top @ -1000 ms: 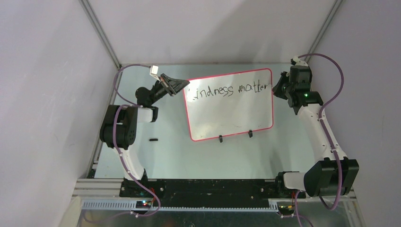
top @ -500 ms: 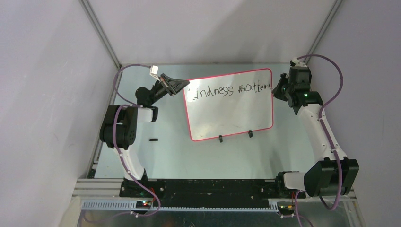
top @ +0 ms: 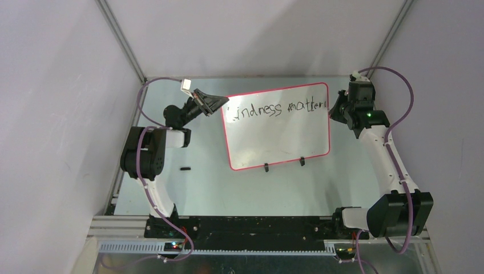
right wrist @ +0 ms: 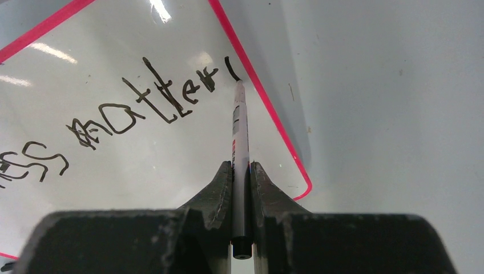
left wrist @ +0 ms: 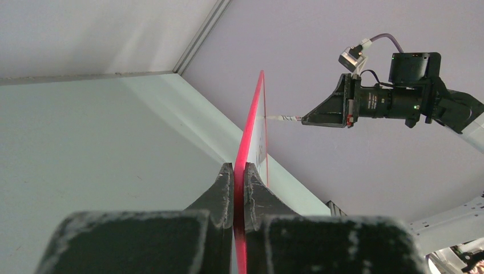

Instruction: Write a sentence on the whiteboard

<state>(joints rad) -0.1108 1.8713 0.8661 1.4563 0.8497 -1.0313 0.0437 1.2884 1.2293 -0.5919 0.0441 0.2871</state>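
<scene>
1. At the far middle of the surface [top: 200, 188]: whiteboard [top: 279, 140], glossy white with a red-pink rim, propped on two black clip feet [top: 266, 167], face turned toward the arm bases.
2. Across its top line: the sentence [top: 259, 110], black marker lettering; we read "Kindness matter", then one short curved stroke [right wrist: 230, 68] hard against the right rim.
3. Left arm [top: 151, 157]: jaws narrow, pinched edge-on over the board's left rim, steadying it.
4. Right arm [top: 388, 160]: jaws narrow, clamped on a slim marker [right wrist: 240, 131].
5. Key relation: the marker's long axis runs straight out from the right jaws to the board face, and its tip meets the board at the foot of that curved stroke, just inside the right rim. The right arm is the nearer one to the unfinished letter.
6. Our judgement: almost no room remains on this line, so further words call for a move down and leftward.
7. Loose item: small black object [top: 184, 168] near the left arm; we cannot identify it.
</scene>
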